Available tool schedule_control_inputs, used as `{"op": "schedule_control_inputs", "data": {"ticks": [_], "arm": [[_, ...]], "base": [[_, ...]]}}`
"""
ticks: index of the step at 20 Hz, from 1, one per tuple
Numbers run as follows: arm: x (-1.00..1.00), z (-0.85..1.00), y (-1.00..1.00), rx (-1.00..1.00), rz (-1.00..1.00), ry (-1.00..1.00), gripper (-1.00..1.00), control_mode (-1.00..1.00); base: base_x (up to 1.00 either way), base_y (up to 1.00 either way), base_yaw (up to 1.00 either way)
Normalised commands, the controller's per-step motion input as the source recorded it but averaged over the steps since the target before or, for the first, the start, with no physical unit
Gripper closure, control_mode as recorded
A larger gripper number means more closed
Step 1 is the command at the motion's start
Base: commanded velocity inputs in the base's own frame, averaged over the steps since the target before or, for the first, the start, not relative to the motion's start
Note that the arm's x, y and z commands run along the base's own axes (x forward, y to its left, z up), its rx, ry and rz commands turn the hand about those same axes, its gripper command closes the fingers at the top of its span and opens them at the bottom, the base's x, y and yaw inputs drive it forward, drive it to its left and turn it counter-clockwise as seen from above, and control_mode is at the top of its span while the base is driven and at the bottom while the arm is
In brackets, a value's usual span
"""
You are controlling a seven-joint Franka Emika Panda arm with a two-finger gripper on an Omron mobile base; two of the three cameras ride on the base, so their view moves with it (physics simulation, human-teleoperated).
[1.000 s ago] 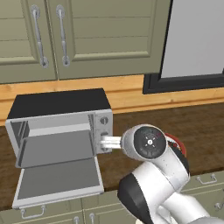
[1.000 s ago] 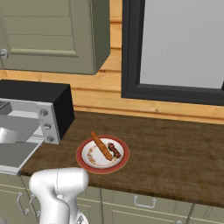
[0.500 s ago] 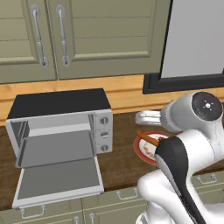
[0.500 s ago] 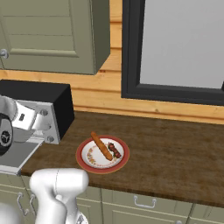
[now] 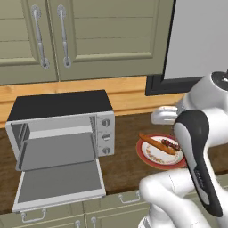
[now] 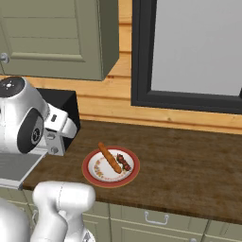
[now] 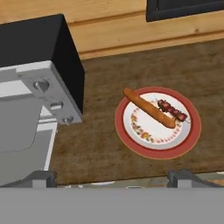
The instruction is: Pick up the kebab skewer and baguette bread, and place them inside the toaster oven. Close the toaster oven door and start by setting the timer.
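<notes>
The plate (image 7: 191, 131) serves as the landmark here: it sits on the brown counter (image 6: 189, 160) just to the right of the toaster oven (image 5: 62, 129), and both foods lie on it. The baguette (image 7: 148, 107) runs diagonally across the plate's middle, and the skewer (image 7: 171, 109) lies close along its right side, so near that whether the 2 touch cannot be told from these views. The gripper (image 7: 113, 178) hangs above the near edge of the plate with its jaws spread wide and nothing between them; its 2 fingertips (image 7: 42, 178) are well above the plate, which lies off to the right of the jaws' centre. The oven door (image 5: 58, 185) already lies folded down flat, left of the plate, with the tray (image 5: 58, 150) exposed, so the step in hand looks like the first pick. To do it well, I would choose 1 item and centre the jaws over its middle, turning the wrist so the fingers close across its narrow width rather than along its length. The skewer is the harder target: it is thin, low on the plate, and crowded by the loaf, so a finger coming down between them could nudge the baguette. Taking the baguette first would free space beside the skewer. Descend straight and stop short of pressing on the plate's rim.
</notes>
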Motion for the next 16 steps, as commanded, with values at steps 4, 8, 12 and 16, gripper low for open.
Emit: {"op": "schedule_control_inputs", "data": {"ticks": [4, 8, 12, 16], "arm": [[0.0, -0.35, -0.11, -0.1, 0.0, 0.34, -1.0, -1.0], [0.0, -0.46, 0.12, -0.2, 0.01, 0.04, -1.0, -1.0], [0.09, -0.09, -0.02, -0.07, 0.16, 0.03, -1.0, -1.0], [0.62, -0.06, -0.46, 0.0, 0.3, 0.13, -1.0, -1.0]], "base": [[0.0, 0.0, 0.0], [0.0, 0.0, 0.0], [0.0, 0.0, 0.0], [0.0, 0.0, 0.0]]}}
